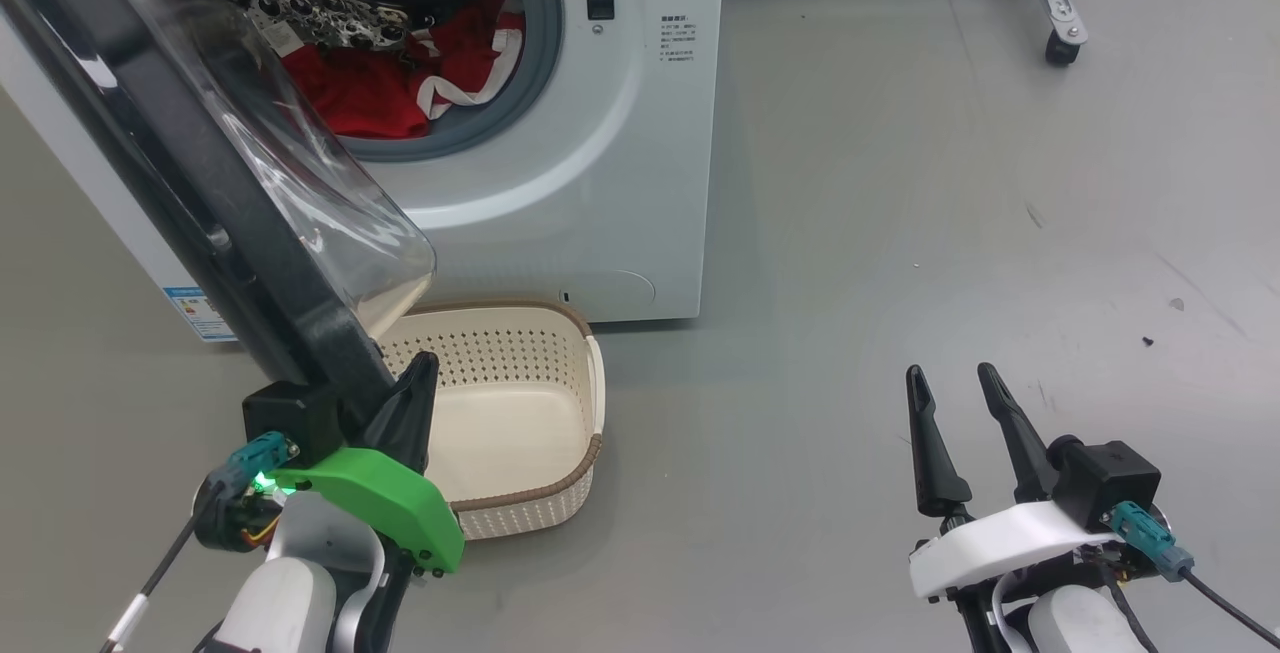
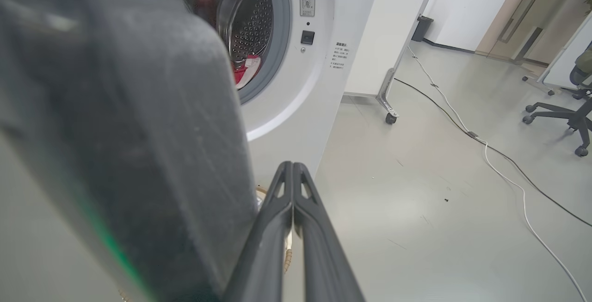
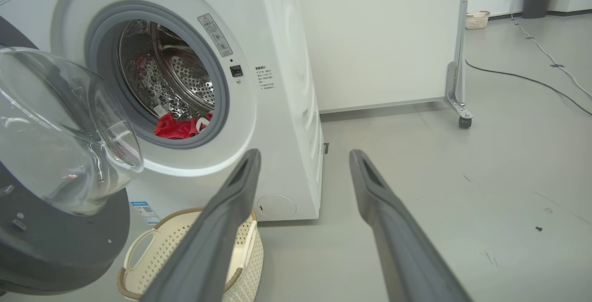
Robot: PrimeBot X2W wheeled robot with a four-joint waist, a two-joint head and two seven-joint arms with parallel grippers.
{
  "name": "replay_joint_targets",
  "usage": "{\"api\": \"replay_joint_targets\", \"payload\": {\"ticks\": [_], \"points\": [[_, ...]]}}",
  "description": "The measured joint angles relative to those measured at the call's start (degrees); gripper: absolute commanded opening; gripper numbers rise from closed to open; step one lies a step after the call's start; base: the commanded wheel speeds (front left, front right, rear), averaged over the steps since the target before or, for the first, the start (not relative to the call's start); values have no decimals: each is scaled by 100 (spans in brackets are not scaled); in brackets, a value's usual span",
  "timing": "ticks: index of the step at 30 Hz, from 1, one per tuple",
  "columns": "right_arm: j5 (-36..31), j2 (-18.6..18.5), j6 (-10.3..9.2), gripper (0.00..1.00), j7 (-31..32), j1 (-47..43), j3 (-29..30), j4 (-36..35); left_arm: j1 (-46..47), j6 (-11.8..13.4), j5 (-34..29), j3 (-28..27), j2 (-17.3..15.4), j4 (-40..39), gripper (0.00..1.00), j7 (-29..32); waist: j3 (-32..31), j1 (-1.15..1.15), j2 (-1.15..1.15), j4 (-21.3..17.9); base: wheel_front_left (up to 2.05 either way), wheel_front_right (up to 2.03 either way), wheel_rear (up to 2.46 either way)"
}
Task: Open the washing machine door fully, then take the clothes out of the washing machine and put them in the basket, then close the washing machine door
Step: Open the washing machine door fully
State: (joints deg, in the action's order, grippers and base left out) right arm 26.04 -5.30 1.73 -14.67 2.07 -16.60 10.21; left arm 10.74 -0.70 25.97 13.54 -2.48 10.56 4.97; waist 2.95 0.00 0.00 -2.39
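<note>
Grey floor (image 1: pixel 900 233) carries the washing machine (image 1: pixel 620 183), its door (image 1: pixel 180 193) standing partly open above the basket (image 1: pixel 590 373) at the machine's foot. Red clothes (image 1: pixel 370 93) lie in the drum. The left gripper (image 1: pixel 422 368), clenched on nothing, is just beside the door's lower edge. The right gripper (image 1: pixel 952 373) hangs released, well apart. Closed fingers pushing there could slip off the glossy rim, or the door could clip the basket.
</note>
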Motion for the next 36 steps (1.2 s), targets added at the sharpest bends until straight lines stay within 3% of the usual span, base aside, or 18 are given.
{"api": "replay_joint_targets", "payload": {"ticks": [36], "points": [[-100,127,176,100,-1,-147,107,165,12,60,127,41,76,426,0,-210,-274,0,0,1309,0,0,0]]}}
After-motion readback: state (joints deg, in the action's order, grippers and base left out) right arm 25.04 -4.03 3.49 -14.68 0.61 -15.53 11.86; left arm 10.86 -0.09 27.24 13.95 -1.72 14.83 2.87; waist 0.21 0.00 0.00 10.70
